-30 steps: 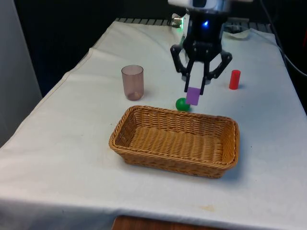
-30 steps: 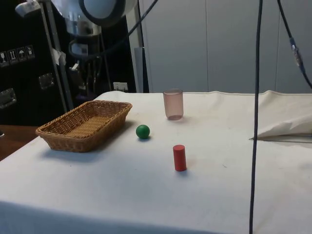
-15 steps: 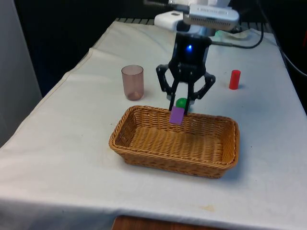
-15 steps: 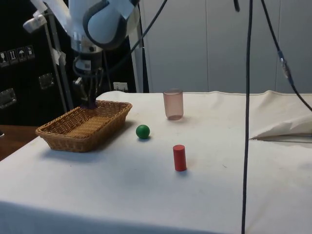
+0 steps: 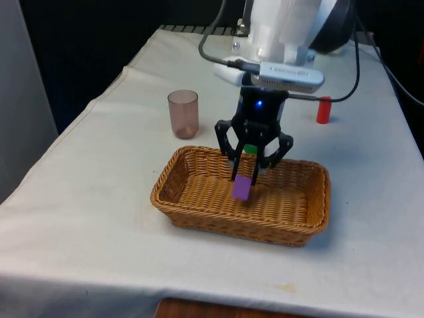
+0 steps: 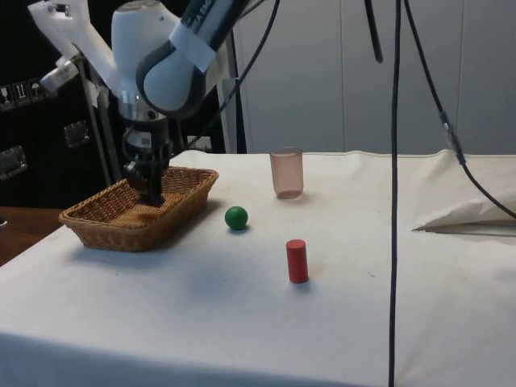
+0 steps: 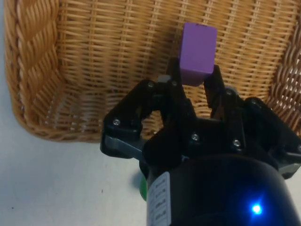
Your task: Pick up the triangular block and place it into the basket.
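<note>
Placing step — black two-finger gripper [image 5: 245,179] pinching the purple block [image 5: 242,188] low inside the woven wicker basket [image 5: 199,215]; next, by judgement — lower slightly, release.

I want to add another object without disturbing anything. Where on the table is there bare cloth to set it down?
Bare cloth runs along the near edge in front of the wicker basket, and on the front view's left beside the translucent cup. It is crowded around the basket's far rim: the gripper holds the purple block, the green ball just behind.
</note>
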Controlling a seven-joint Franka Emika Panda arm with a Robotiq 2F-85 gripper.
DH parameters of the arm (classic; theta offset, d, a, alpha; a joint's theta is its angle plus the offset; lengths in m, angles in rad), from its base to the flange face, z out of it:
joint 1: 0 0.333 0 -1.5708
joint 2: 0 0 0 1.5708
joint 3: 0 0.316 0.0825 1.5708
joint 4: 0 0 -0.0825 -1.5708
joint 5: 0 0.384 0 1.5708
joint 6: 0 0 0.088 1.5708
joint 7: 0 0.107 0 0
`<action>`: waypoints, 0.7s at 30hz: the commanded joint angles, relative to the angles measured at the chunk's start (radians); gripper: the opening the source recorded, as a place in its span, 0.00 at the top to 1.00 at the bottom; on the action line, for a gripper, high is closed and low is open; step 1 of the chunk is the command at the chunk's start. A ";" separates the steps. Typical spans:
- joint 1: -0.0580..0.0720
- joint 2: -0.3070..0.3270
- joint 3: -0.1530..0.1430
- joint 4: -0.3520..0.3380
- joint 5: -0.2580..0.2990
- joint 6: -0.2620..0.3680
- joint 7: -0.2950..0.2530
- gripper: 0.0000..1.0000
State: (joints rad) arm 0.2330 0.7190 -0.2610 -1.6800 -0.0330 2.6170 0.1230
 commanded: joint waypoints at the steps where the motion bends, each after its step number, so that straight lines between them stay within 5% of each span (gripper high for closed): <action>1: -0.008 0.009 0.007 0.003 0.007 0.015 -0.006 0.67; 15: -0.001 0.020 0.001 0.004 0.003 0.024 0.003 0.66; 21: 0.000 0.020 0.000 0.004 0.002 0.022 0.005 0.34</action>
State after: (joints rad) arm 0.2320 0.7370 -0.2610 -1.6770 -0.0310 2.6350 0.1250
